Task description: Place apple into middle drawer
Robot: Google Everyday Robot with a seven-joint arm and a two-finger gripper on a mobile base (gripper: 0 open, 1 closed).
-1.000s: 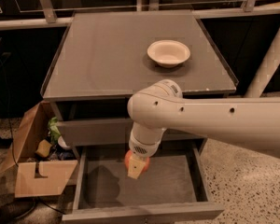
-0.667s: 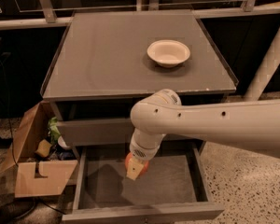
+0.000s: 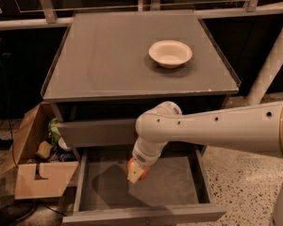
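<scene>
The middle drawer (image 3: 179, 187) is pulled open below the cabinet and shows a flat grey floor, low side walls and a thick front board. My gripper (image 3: 137, 172) hangs from the white arm that reaches in from the right, and sits over the drawer's floor, left of centre. The apple (image 3: 142, 168) is red-orange and shows between the gripper's pale fingers, held just above the drawer floor. Most of the apple is hidden by the gripper and wrist.
A shallow white bowl (image 3: 170, 53) sits on the grey cabinet top (image 3: 108, 55). The drawer above (image 3: 96, 132) shows only its front. An open cardboard box (image 3: 35, 161) with small items stands on the floor at the left. A white post (image 3: 273, 60) rises at the right.
The arm has swung a little left and lower, carrying the apple deeper over the open drawer's floor. The bowl and drawers have not moved.
</scene>
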